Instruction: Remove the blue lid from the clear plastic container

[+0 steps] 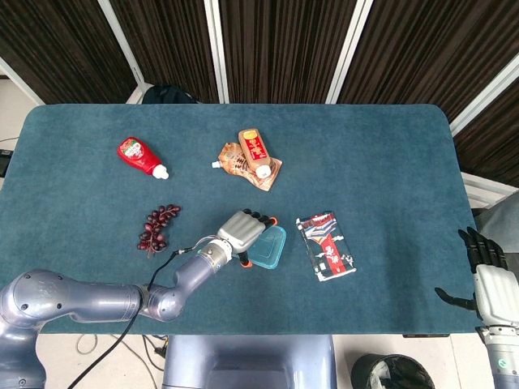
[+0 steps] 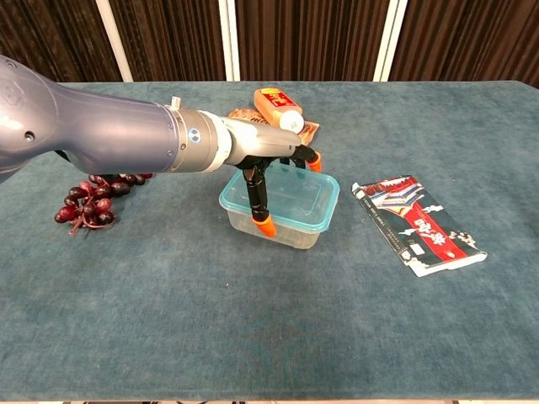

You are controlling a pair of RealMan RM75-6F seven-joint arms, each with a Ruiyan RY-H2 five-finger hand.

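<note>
so the blue lid [image 2: 282, 194] is not off yet as far as i can see. it sits on the clear plastic container [image 2: 286, 223], which is near the middle of the desk [image 2: 253, 337], just left of a red and black packet [image 2: 417, 223]. from the chest view the lid looks seated flat all round, so i'd guess it's not starting to come loose yet, but it's hard to be sure.

the left hand [image 2: 265, 151] is reaching over the container from its left side. its fingers [image 2: 263, 220] are spread: one orange-tipped one comes down the near-left wall of the box, and another tip shows at the far edge near the lid's rim. looks like a straddling grip on the box's sides, though whether it's also pinching the rim or just touching it i can't tell for sure.

the right hand [image 1: 486, 271] is way off at the desk's right edge, doing nothing, fingers apart and holding nothing.

what's left, in my opinion: basically the whole job. the lid has to be peeled up and lifted clear, and since only the left hand is holding the box it may just tip or slide along with the lid.
</note>
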